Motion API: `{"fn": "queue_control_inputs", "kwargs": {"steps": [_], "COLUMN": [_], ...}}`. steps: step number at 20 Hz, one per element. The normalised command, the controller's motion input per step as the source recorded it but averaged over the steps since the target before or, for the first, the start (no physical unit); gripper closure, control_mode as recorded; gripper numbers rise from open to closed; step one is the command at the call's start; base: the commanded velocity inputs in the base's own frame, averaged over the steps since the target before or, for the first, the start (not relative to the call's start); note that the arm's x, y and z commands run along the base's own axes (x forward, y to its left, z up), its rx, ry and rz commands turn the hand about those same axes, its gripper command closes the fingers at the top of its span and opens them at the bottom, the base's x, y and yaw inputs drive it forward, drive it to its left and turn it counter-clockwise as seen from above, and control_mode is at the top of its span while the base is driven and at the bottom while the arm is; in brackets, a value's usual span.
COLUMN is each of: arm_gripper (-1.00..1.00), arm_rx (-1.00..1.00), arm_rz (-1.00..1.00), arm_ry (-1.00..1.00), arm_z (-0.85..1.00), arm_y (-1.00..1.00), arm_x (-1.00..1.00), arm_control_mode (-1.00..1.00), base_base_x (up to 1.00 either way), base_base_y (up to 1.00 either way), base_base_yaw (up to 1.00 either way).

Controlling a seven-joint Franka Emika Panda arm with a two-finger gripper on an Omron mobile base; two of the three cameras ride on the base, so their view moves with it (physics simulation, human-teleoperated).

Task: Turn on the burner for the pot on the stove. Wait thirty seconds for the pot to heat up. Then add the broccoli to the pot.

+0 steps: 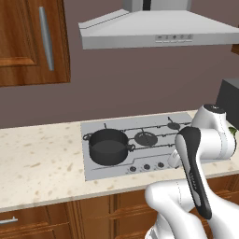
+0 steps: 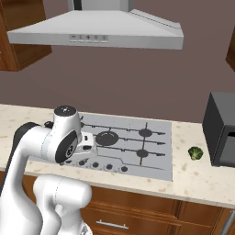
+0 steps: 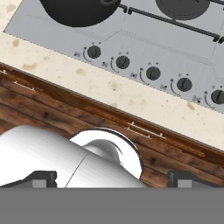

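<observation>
Gripper (image 3: 112, 178) is sitting wide open, nothing between its fingertips (image 3: 43, 178); they are poking up at the far left and far right of the hand view's bottom edge. It is hovering out in front of the counter (image 3: 131, 98), looking down over the wooden cabinet front (image 3: 52, 111) and the counter edge at the stove (image 3: 144, 41).

The knobs (image 3: 152, 73) are lying in a row of five along the stove's near edge, beyond the counter strip, well apart from the fingertips and not touching them.

The pot (image 1: 108, 146) is sitting on the stove's front-left burner in the left base view, empty as far as I can tell. In the hand view its dark rim (image 3: 78, 11) is showing at the top left, beyond the leftmost knob and farther from the gripper than the knobs are.

The broccoli (image 2: 196, 153) is lying on the counter to the right of the stove, just beside the dark appliance (image 2: 220, 128), apart from the pot and far off to the gripper's side.

The range hood (image 2: 96, 32) is hanging above the stove.
</observation>
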Motion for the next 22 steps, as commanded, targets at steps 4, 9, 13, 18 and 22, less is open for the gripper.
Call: {"fn": "queue_control_inputs", "kwargs": {"steps": [4,9,13,18,22], "arm_gripper": [-1.0,-1.0,-1.0,-1.0,-1.0], "arm_rx": [0.0,0.0,0.0,0.0,0.0], "arm_rz": [0.0,0.0,0.0,0.0,0.0], "arm_ry": [0.0,0.0,0.0,0.0,0.0], "arm_z": [0.0,0.0,0.0,0.0,0.0], "arm_y": [0.0,0.0,0.0,0.0,0.0], "arm_x": [0.0,0.0,0.0,0.0,0.0], "arm_control_mode": [-1.0,-1.0,-1.0,-1.0,-1.0], "base_base_x": [0.0,0.0,0.0,0.0,0.0], "base_base_y": [0.0,0.0,0.0,0.0,0.0], "base_base_yaw": [0.0,0.0,0.0,0.0,0.0]}}
